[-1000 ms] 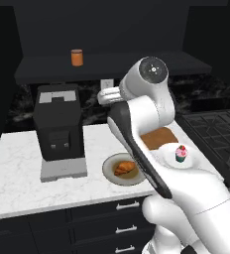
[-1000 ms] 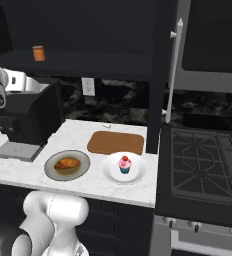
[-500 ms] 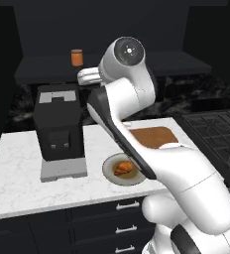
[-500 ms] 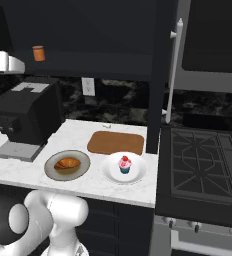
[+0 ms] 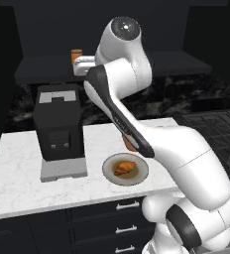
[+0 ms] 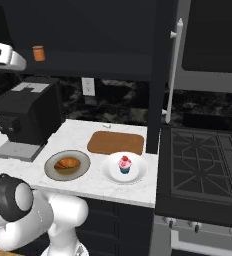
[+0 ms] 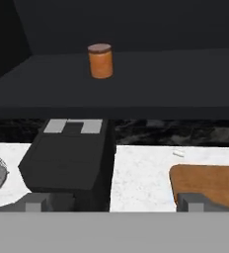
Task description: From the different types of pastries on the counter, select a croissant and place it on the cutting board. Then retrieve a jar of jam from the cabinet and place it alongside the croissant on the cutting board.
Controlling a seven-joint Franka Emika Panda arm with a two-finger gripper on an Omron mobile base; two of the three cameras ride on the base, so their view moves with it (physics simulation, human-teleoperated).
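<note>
Black upper wall cabinet point(image 6: 88, 30): dark shelf recess above the counter; a reach here risks the forearm striking the shelf edge.
White marble-patterned counter point(image 6: 83, 131): carries all items below.
Black boxy coffee machine point(image 5: 60, 126): directly under the shelf; a low approach could clip its top.
Reddish-brown wooden cutting board point(image 6: 115, 142): bare. Judgement: the croissant step appears undone, so fetching the jar first breaks the task order.
Round grey-beige plate point(image 5: 125, 169): holds the golden-brown crescent croissant point(image 5: 124, 167).
Pink-frosted cupcake in teal wrapper point(image 6: 124, 164): on a white plate point(image 6: 110, 170); a wrong-pastry hazard.
Orange cylindrical jam jar with greyish lid point(image 7: 100, 61): upright on the shelf, apart from the end effector; a nudge could topple it.
End effector point(image 7: 114, 201): tips spread wide, holding nothing.
</note>
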